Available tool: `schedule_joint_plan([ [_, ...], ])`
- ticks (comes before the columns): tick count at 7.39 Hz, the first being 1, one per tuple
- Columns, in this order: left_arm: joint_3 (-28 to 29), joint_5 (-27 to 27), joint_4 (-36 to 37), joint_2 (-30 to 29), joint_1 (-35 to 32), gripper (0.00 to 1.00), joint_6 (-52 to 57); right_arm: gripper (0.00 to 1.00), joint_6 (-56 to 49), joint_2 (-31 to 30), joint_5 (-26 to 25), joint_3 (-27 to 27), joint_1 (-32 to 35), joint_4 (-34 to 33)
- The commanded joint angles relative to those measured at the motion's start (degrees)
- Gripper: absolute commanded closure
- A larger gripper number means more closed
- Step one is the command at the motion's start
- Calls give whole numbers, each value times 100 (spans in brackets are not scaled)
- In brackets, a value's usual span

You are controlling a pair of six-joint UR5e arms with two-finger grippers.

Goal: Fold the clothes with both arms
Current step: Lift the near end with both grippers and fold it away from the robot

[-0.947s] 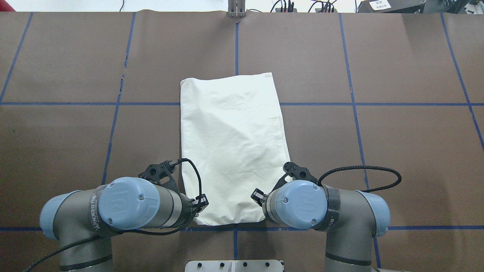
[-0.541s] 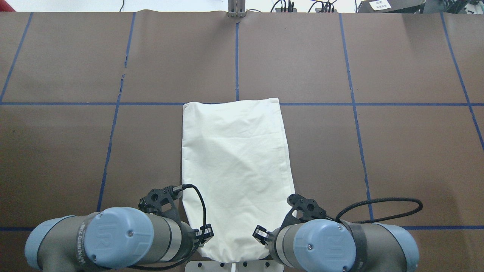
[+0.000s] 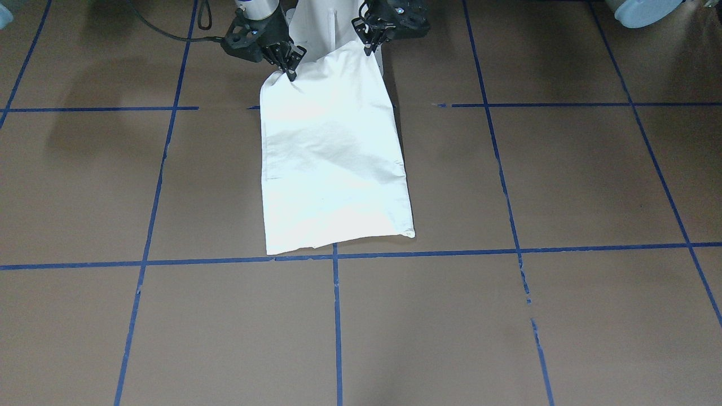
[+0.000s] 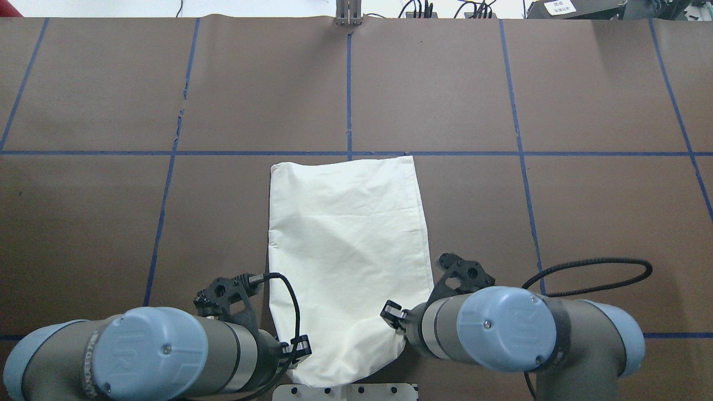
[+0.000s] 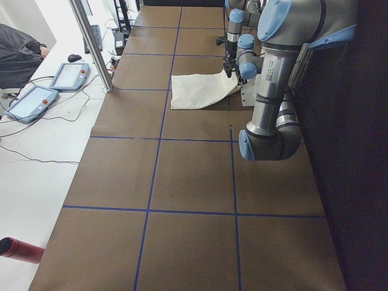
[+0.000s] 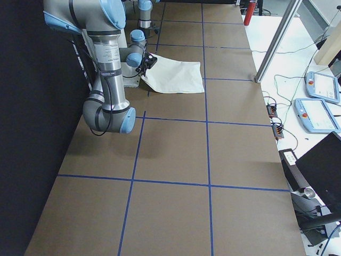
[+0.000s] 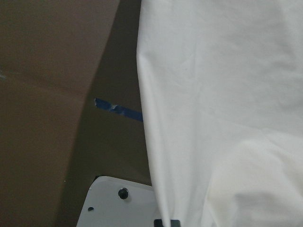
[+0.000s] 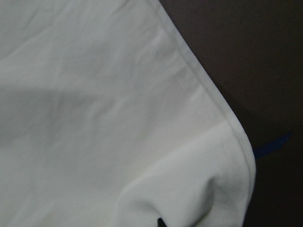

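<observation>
Cloth (image 4: pixel 345 239) dragged nearer, left end effector (image 4: pixel 301 349), right end effector (image 4: pixel 393 313) clamping corners

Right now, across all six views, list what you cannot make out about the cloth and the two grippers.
1. Any print on the cloth: no view shows it; only a plain pale side faces the cameras.
2. Left gripper and right gripper fingertips: cut off at the bottom edge of both wrist views, behind cloth.
3. Side views: both grippers too small.

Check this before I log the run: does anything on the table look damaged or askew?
The brown paper cover shows no tears. The cloth sits slightly skewed to the grid, its right edge slanting outward toward the robot.
</observation>
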Motion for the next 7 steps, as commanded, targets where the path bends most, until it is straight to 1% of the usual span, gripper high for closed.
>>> schedule_joint_plan([
  [1,405,-273,-98,-162,-1335,100,988,100,-704,564,725,-652,1221,29],
  [2,956,-797,-282,-372,-2100,100,1524,100,-986,1021,1243,-1319,1837,46],
  [3,1640,-855,-823,-548,-2508,100,1669,100,-1128,1426,1648,-1935,2286,247],
  [4,2352,-855,-1507,-646,-2660,100,1688,100,-1173,1752,1696,-2759,2474,605],
  [5,2829,-847,-2001,-664,-2731,100,1688,100,-1200,2016,1748,-3489,2563,905],
  [6,3252,-838,-2337,-812,-2741,100,1679,99,-1191,2228,1749,-3958,2581,1108],
  [7,3482,-812,-2427,-927,-2750,1,1671,1,-1226,2282,1740,-4093,2590,1197],
])
